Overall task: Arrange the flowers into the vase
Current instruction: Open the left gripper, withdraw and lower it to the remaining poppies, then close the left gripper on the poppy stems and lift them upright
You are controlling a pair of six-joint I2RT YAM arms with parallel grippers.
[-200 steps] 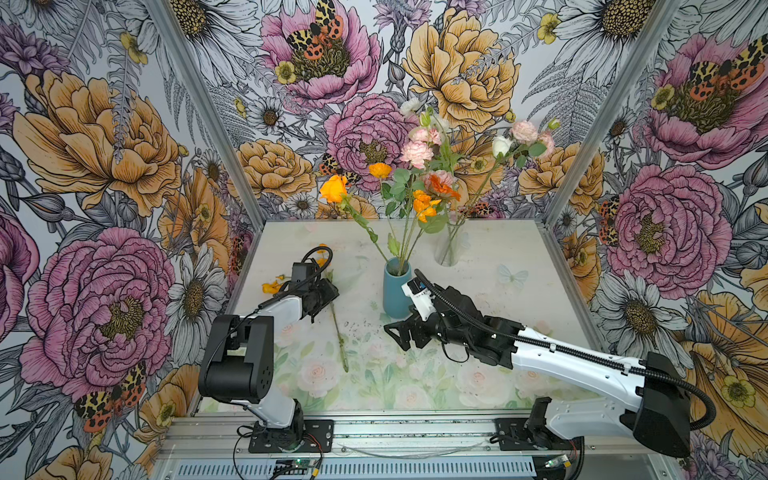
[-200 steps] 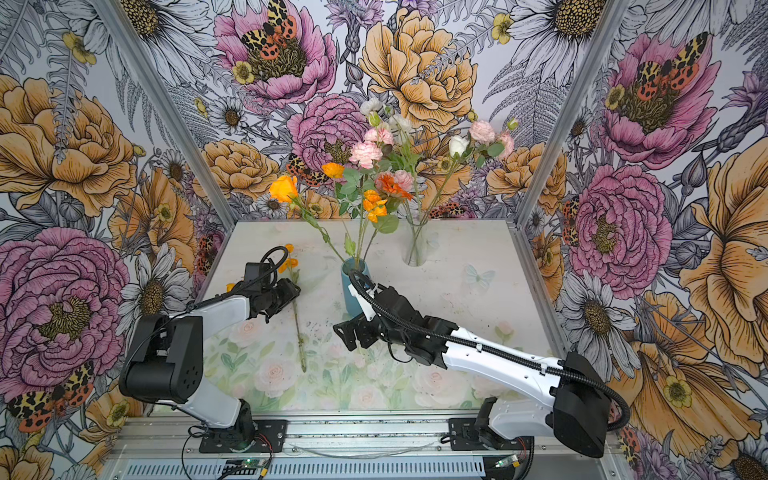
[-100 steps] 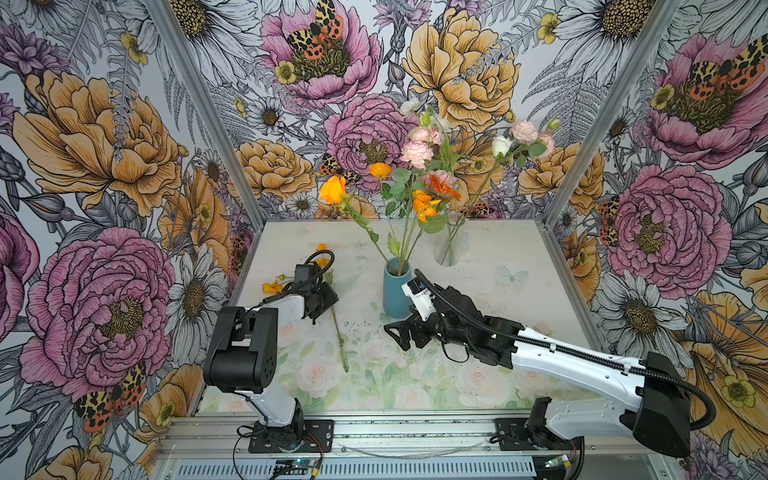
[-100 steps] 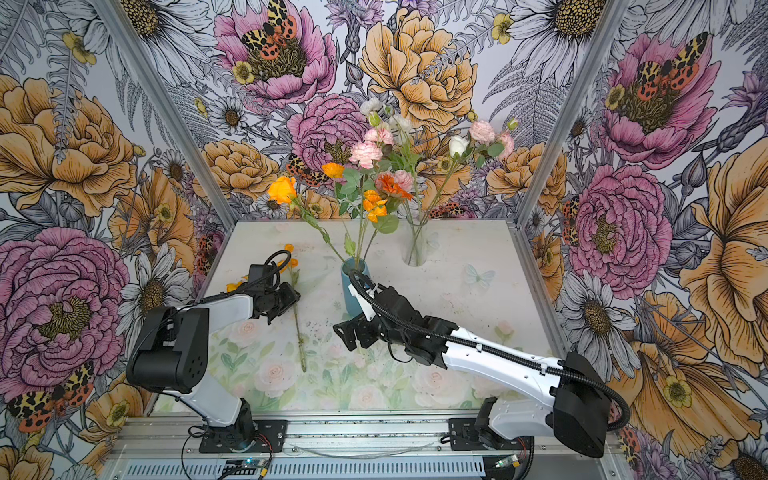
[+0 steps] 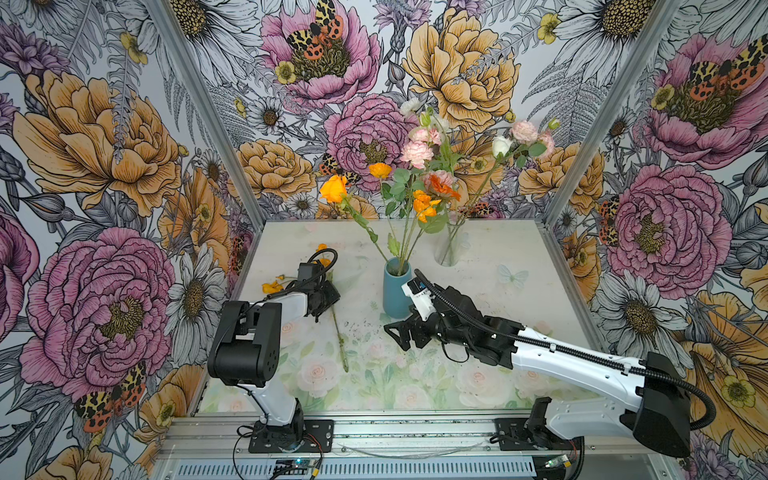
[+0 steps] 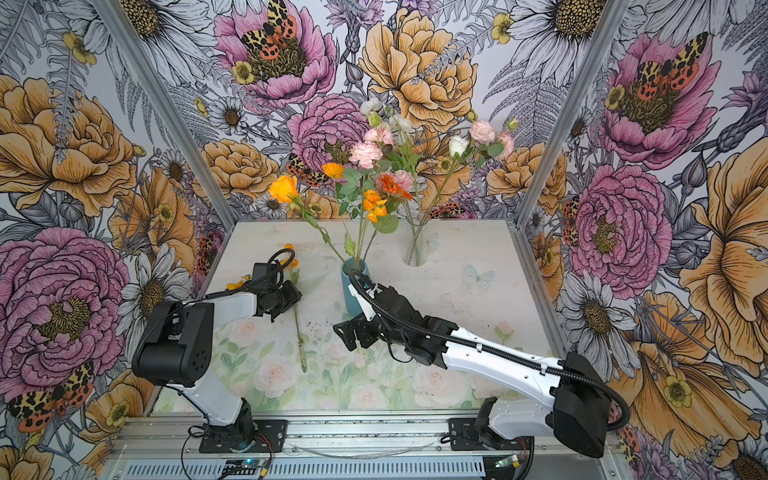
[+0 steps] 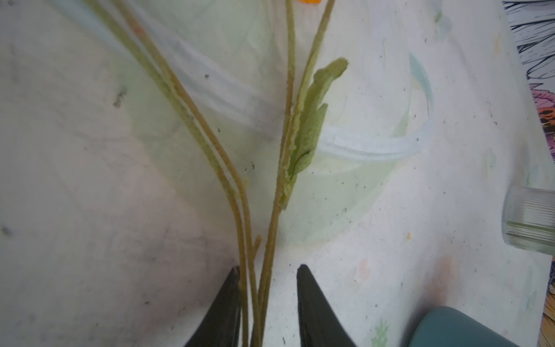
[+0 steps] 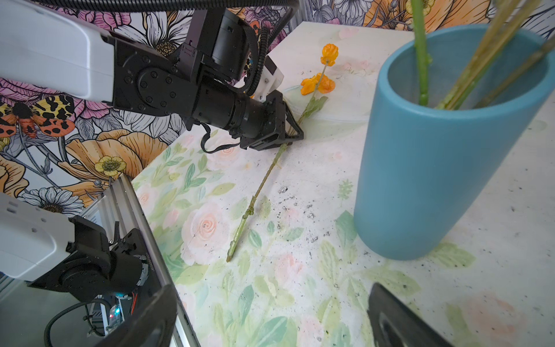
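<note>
A loose flower lies on the table, its long green stem branching toward orange blooms. My left gripper straddles the stems low on the table. One finger touches them and a gap remains at the other, so it is open. The blue vase stands upright mid-table, holding orange flowers. Just in front of it, above the tabletop, my right gripper is wide open with nothing between its fingers.
A clear glass vase with pink and white flowers stands behind the blue one. Dark crumbs dot the table near the blue vase's foot. Metal frame posts and papered walls close in the table on three sides.
My left gripper's jaws have narrowed around the lying flower's stems, and the left arm shifted slightly. The right arm and the vases have not moved.
</note>
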